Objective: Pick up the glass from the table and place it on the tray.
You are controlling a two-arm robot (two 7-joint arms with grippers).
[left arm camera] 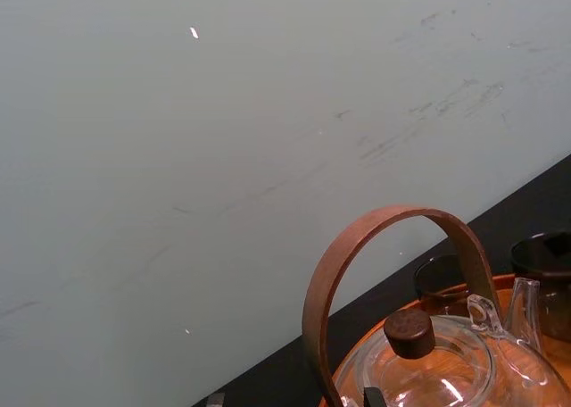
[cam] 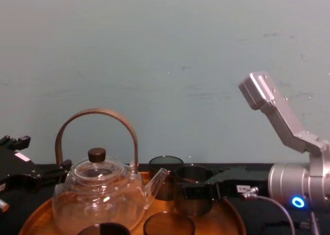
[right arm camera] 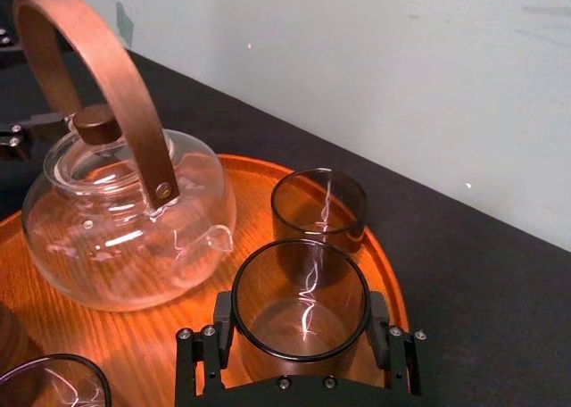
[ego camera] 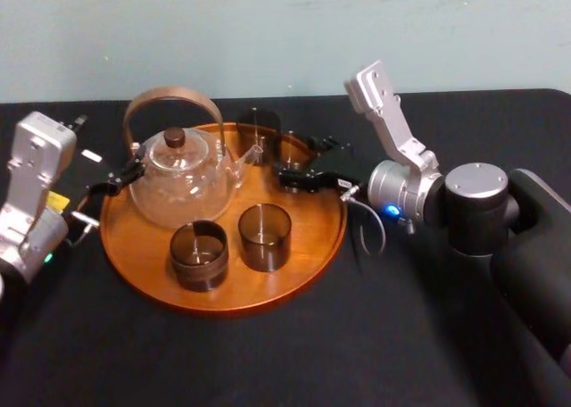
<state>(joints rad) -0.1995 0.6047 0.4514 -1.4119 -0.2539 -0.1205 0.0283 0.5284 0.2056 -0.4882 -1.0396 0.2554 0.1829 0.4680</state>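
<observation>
A smoky clear glass (right arm camera: 300,302) stands between the fingers of my right gripper (right arm camera: 301,328), both fingers touching its sides. It is over the back right part of the round wooden tray (ego camera: 134,273), low at the tray's surface; I cannot tell if it rests there. The head view shows the same glass (ego camera: 293,148) and right gripper (ego camera: 299,170), and the chest view shows the glass (cam: 193,196) from the side. My left gripper (ego camera: 116,182) sits at the tray's left rim, beside the teapot.
A clear glass teapot (ego camera: 181,179) with a wooden hoop handle fills the tray's left half. One glass (ego camera: 259,130) stands at the tray's back, two more (ego camera: 199,253) (ego camera: 264,236) at its front. Black table (ego camera: 357,353) lies open in front and to the right.
</observation>
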